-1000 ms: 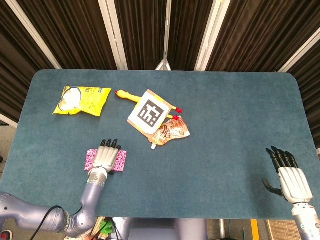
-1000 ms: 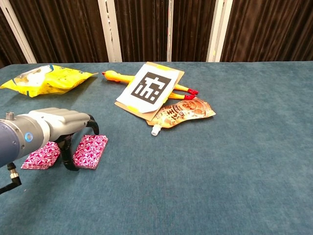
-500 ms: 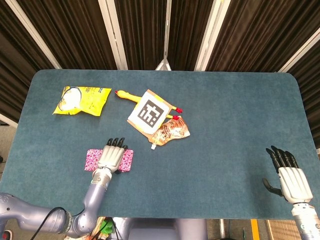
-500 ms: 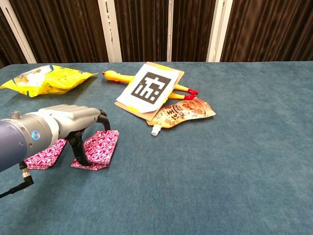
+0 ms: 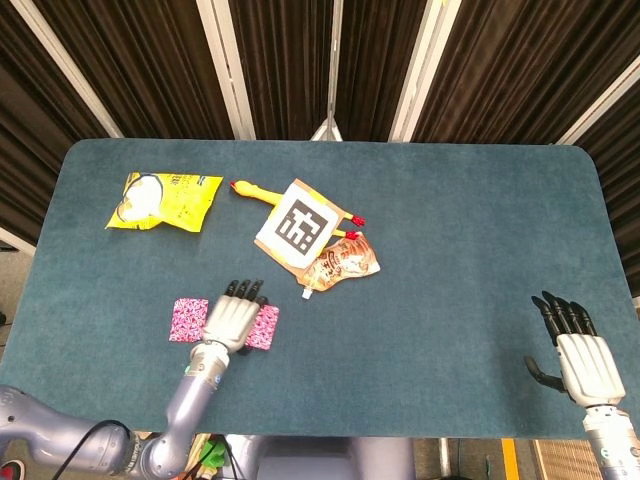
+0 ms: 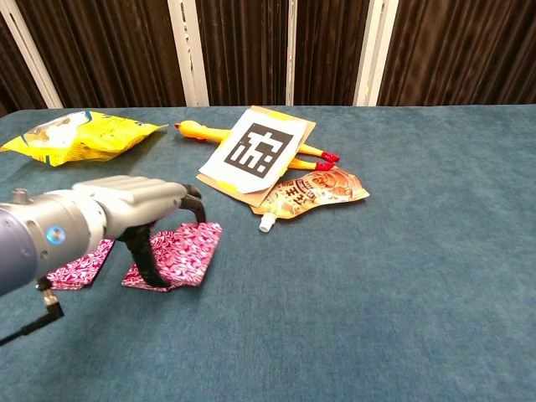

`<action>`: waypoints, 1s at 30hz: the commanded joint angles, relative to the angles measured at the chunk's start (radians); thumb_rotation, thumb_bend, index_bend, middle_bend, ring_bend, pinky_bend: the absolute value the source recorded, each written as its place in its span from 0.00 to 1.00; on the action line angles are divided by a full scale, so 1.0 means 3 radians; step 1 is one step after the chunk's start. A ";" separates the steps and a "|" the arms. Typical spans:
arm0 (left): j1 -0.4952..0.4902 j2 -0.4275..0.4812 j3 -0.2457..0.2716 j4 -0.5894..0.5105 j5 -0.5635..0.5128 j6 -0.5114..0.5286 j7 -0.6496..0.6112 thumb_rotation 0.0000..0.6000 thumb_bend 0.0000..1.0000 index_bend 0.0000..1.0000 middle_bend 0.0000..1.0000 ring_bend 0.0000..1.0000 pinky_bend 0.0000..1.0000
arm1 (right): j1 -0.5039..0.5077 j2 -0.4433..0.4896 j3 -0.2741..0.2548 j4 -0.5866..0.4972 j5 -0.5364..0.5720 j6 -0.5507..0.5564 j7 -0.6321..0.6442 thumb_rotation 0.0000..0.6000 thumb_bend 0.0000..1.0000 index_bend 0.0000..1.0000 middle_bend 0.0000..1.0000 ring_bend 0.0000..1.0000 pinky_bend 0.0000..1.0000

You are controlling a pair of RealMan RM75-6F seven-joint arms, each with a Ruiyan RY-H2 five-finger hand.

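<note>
While its fingers are arched down over the counter [image 5: 450, 260] [image 6: 377, 301], the left hand [image 5: 233, 318] [image 6: 126, 205] is recorded as partly closed on the gripped sachet [image 5: 264, 327] [image 6: 184, 251].

- Gripped sachet: pink, patterned, flat. It is spanned by the fingertips at its far edge and the thumb at its near edge. It shows mostly on the hand's inner side and is not lifted clear of the counter.
- Second sachet [image 5: 188, 319] [image 6: 79, 268]: same pattern, lying flat just beside the hand on its outer side. It is not held.
- Right hand [image 5: 585, 362]: seen in the head view only, well apart from the left hand, by the counter's near corner. Its fingers are spread and nothing is held.
- Brown spouted pouch [image 5: 345, 262] [image 6: 314, 191]: nearest item beyond the left fingertips, toward the inner side.
- Marker card [image 5: 300, 225] [image 6: 260, 149]: laid partly over the pouch and over a rubber chicken [image 5: 250, 190] [image 6: 194, 130].
- Yellow snack bag [image 5: 160, 200] [image 6: 79, 136]: well beyond the hand, on its outer side.

Progress, as judged: one sachet is taken in hand and set apart from its twin, but it is not yet raised. The second sachet is untouched.
</note>
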 commanded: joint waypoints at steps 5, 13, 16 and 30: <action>-0.0178 -0.0311 -0.0034 0.0186 -0.0059 -0.0023 0.0232 1.00 0.43 0.44 0.00 0.00 0.00 | -0.0002 0.0003 0.0004 0.0007 -0.0003 0.0008 0.0017 1.00 0.36 0.00 0.00 0.00 0.02; -0.0326 -0.0553 -0.0172 0.0318 -0.0178 0.0004 0.0383 1.00 0.30 0.19 0.00 0.00 0.00 | -0.0004 0.0005 0.0003 0.0014 -0.0006 0.0009 0.0036 1.00 0.36 0.00 0.00 0.00 0.02; -0.0350 -0.0582 -0.0194 0.0313 -0.0210 0.0050 0.0433 1.00 0.25 0.07 0.00 0.00 0.00 | -0.0005 0.0009 0.0008 0.0016 0.0006 0.0008 0.0054 1.00 0.36 0.00 0.00 0.00 0.02; -0.0108 -0.0068 -0.0045 -0.0206 0.0046 0.0246 0.0177 1.00 0.25 0.03 0.00 0.00 0.00 | -0.0006 0.0016 0.0004 0.0020 0.0014 -0.0004 0.0045 1.00 0.36 0.00 0.00 0.00 0.02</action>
